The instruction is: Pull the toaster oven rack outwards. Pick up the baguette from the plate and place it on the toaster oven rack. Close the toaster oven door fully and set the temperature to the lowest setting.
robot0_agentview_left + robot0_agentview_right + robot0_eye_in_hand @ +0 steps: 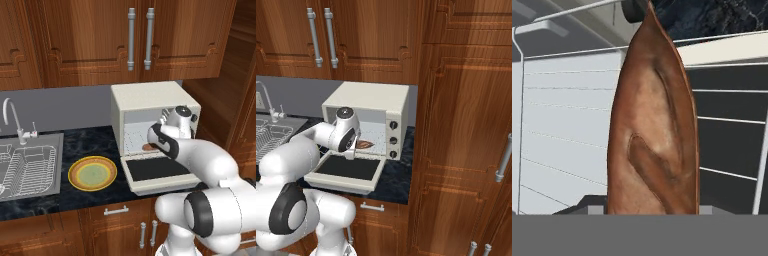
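Step in hand (judged): baguette placement; the plate (92, 173) lies bare on the counter (75, 145) at lower left of the left base view, well apart from the oven.

Baguette position: the baguette (653, 130) runs up the centre of the hand view, directly ahead of the camera and very close. In the right base view its brown end (365, 145) shows just right of the hand, inside the mouth of the toaster oven (373, 107).

Long axis: runs bottom to top in the hand view, i.e. across the gripper's line of sight, tapering to a point near the top edge. It crosses the wires of the toaster oven rack (727, 120) roughly at right angles.

Rack relation: wires show behind and to both sides of the loaf; whether the loaf rests on them or hangs just above, I cannot tell.

Gripper: the gripper (352, 150) sits at the cavity opening, above the lowered toaster oven door (348, 170). Fingertips are hidden behind the loaf; jaws appear partly spread. Whether they pinch the loaf or stand loose beside it, I cannot tell.

Door: lies flat, glass up, directly beneath the wrist.

Next move turns on (judged): the loaf lying straight ahead, so a withdrawal should go straight back across its axis, then clear the door before lifting it.
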### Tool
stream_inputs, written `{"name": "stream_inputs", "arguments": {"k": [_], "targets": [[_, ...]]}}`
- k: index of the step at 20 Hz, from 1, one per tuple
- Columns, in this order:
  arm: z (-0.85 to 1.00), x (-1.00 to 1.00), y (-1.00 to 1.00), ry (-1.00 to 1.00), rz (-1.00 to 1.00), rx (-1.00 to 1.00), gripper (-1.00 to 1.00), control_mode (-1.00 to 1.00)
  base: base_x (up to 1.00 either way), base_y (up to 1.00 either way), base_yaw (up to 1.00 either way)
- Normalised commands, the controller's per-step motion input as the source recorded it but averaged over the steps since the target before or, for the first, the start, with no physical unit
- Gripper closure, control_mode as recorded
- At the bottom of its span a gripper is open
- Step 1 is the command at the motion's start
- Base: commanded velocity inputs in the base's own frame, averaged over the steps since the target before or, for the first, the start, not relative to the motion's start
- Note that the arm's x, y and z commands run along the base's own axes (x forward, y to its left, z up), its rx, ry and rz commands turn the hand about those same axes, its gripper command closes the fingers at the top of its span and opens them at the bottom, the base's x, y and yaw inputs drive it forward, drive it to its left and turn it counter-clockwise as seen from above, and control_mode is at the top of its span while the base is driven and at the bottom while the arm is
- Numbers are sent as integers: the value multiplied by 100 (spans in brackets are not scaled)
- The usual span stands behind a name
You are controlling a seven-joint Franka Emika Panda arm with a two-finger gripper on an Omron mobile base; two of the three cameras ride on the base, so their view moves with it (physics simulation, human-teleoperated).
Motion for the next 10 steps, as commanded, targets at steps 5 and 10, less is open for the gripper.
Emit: {"name": "stream_inputs", "arguments": {"k": [5,10], "targets": [[-1,18,0,0,0,0,100,-100,0,0,0],[-12,15,0,0,0,0,-100,-100,0,0,0]]}}
